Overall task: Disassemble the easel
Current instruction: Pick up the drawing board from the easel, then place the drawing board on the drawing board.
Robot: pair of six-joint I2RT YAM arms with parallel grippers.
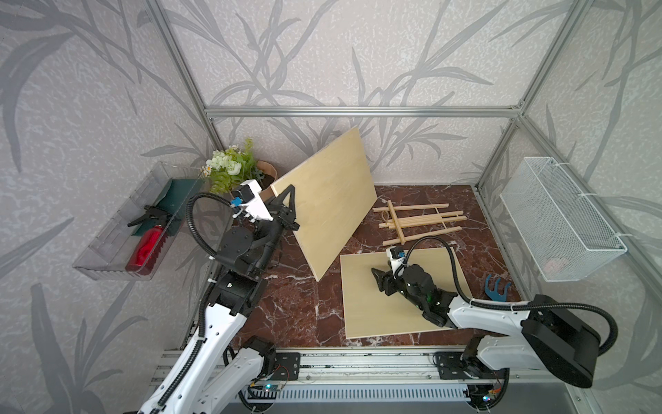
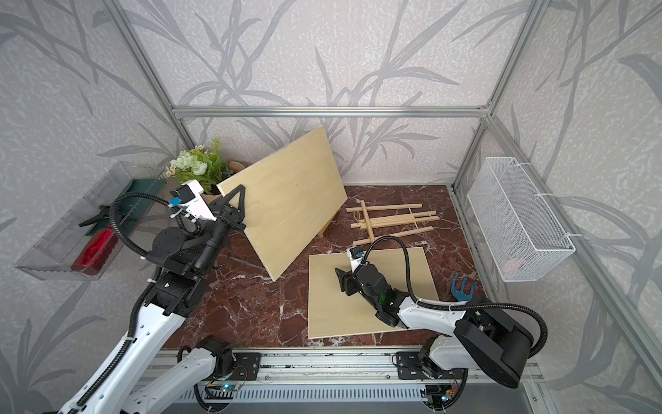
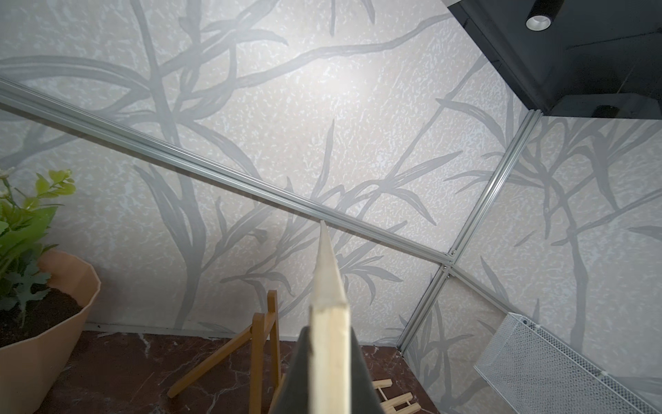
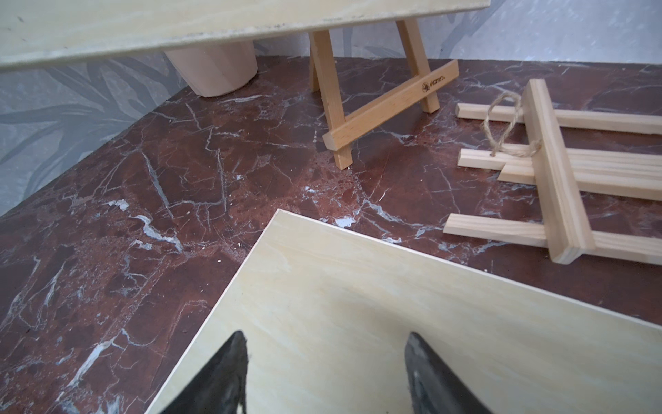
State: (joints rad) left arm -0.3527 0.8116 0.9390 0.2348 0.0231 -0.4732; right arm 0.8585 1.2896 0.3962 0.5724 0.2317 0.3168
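The small honey-coloured easel (image 4: pixel 379 105) is standing on the red marble worktop (image 1: pixel 286 315), behind the raised board (image 1: pixel 322 204). Its crossbar is carrying a dark printed logo with a short word, too small for me to read. A pale easel frame (image 1: pixel 419 222) with a twine loop is lying flat nearby. The left gripper (image 1: pixel 286 196) is clamping the raised board by its edge and holding it tilted. The right gripper (image 4: pixel 326 340) is hovering with its jaws apart over a flat board (image 1: pixel 365 315).

Both top views look steeply down from 6 o'clock. Wrist cameras sit close; all views share the marble table (image 1: pixel 293 315).
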